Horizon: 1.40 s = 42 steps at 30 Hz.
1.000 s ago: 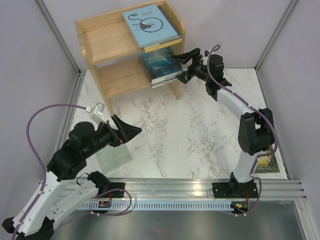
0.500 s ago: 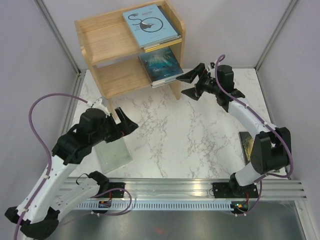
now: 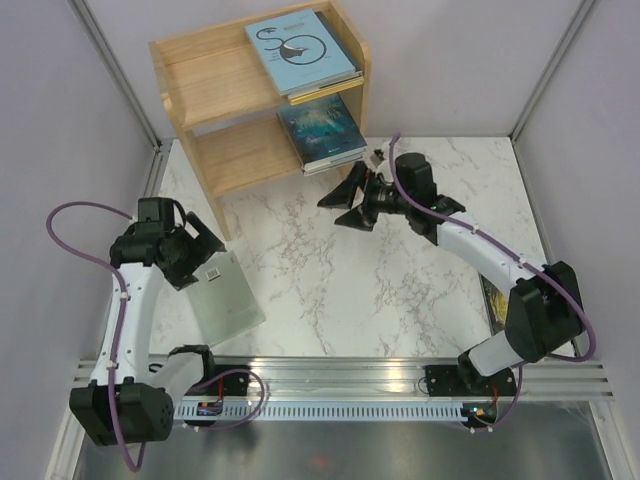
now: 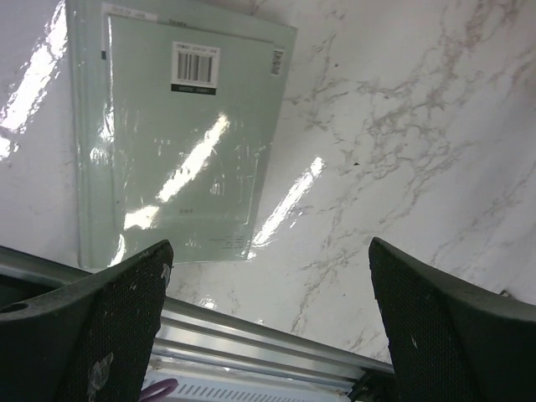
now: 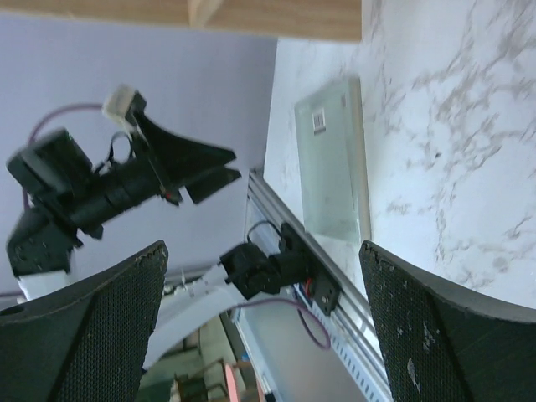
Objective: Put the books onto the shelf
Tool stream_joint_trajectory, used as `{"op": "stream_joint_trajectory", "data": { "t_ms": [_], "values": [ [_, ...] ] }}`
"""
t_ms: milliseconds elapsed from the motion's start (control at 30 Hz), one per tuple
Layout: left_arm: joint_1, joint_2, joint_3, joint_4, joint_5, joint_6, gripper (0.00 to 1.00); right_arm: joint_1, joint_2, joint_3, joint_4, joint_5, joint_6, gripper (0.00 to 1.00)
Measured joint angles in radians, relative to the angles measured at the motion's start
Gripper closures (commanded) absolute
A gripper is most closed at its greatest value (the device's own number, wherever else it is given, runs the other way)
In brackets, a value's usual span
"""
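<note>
The light wooden shelf [image 3: 215, 90] stands at the back left. A light blue book [image 3: 300, 52] lies on its top tier over a yellow one, and a teal book [image 3: 322, 128] lies on the lower tier on others. A pale grey-green book [image 3: 228, 300] [image 4: 176, 134] [image 5: 335, 159] lies flat on the marble by the near rail. My left gripper [image 3: 200, 255] [image 4: 270, 247] hangs open well above that book's back left corner, holding nothing. My right gripper [image 3: 333, 210] [image 5: 261, 251] is open and empty over the table, in front of the shelf, pointing left.
A dark book [image 3: 489, 300] lies at the table's right edge, partly hidden behind the right arm. The aluminium rail [image 3: 350, 375] runs along the near edge. Grey walls close in the left and right sides. A shelf leg [image 5: 251, 12] shows above the right fingers.
The right gripper has drawn back from the lower tier toward the table's middle, leaving the teal book there. The left arm has swung left and back, its gripper opening wider.
</note>
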Motion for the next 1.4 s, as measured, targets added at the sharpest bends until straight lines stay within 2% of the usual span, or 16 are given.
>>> {"op": "stream_joint_trajectory", "data": {
  "t_ms": [200,367,700,933,1033,1133,1167,1267,1400],
  "values": [
    [0.109,0.079,-0.052,0.001,-0.036,0.007,0.0,0.128,0.047,-0.061,-0.015,0.003,-0.024,0.02],
    [0.254,0.176,-0.16,0.093,-0.006,0.016,0.0,0.135,0.087,-0.105,-0.03,0.002,-0.042,0.02],
    [0.401,0.326,-0.26,0.306,-0.035,0.116,0.0,0.135,0.097,-0.158,-0.042,-0.001,-0.063,0.02],
    [0.402,0.42,-0.294,0.386,0.038,0.118,0.05,0.13,0.097,-0.166,-0.044,0.0,-0.064,0.02],
    [0.369,0.447,-0.292,0.421,0.064,0.111,0.06,0.119,0.097,-0.185,-0.045,0.0,-0.068,0.02],
    [0.291,0.458,-0.292,0.443,0.049,0.087,0.06,0.103,0.096,-0.214,-0.048,0.001,-0.073,0.02],
    [0.257,0.457,-0.295,0.457,0.04,0.073,0.09,0.1,0.096,-0.222,-0.05,0.002,-0.075,0.02],
    [0.154,0.447,-0.301,0.491,0.017,0.037,0.03,0.092,0.091,-0.245,-0.053,0.005,-0.083,0.02],
    [0.037,0.409,-0.323,0.518,-0.031,0.009,0.02,0.092,0.089,-0.276,-0.051,0.011,-0.093,0.02]
  ]
}}
